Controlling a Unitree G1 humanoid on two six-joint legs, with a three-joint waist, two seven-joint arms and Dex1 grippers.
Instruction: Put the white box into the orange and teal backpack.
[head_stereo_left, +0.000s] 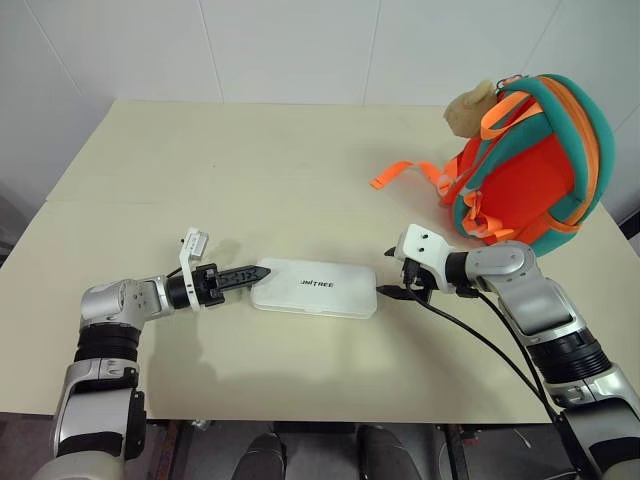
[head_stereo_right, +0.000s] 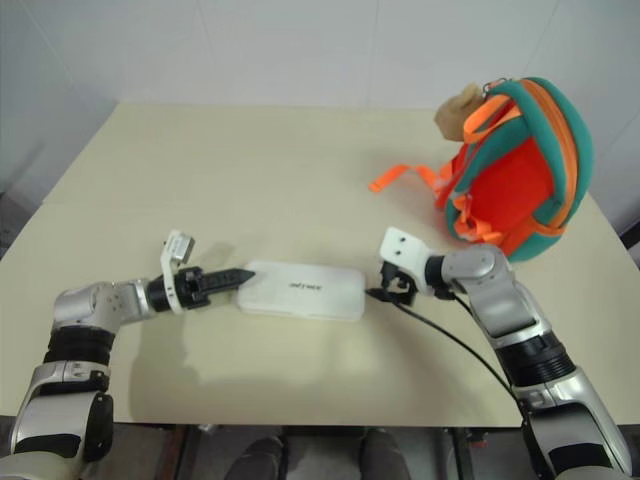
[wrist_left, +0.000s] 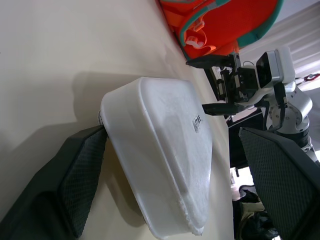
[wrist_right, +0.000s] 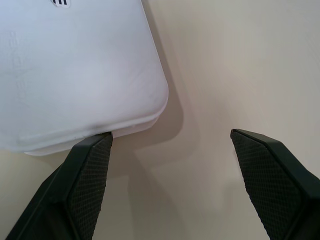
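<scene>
While both arms reach inward, low over the worktop:
Left gripper (head_stereo_left: 262, 272): near level, jaws open, straddling the white box's (head_stereo_left: 315, 288) left end.
Right gripper (head_stereo_left: 392, 291): tilted down, jaws open at its right end.
Worktop (head_stereo_left: 230, 170): pale beige; white box lies flat.
Orange and teal backpack (head_stereo_left: 530, 165): upright, far right corner.
Room: white walls.

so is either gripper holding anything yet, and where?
Nothing held. Left gripper and right gripper are open at opposite ends of the white box.
</scene>
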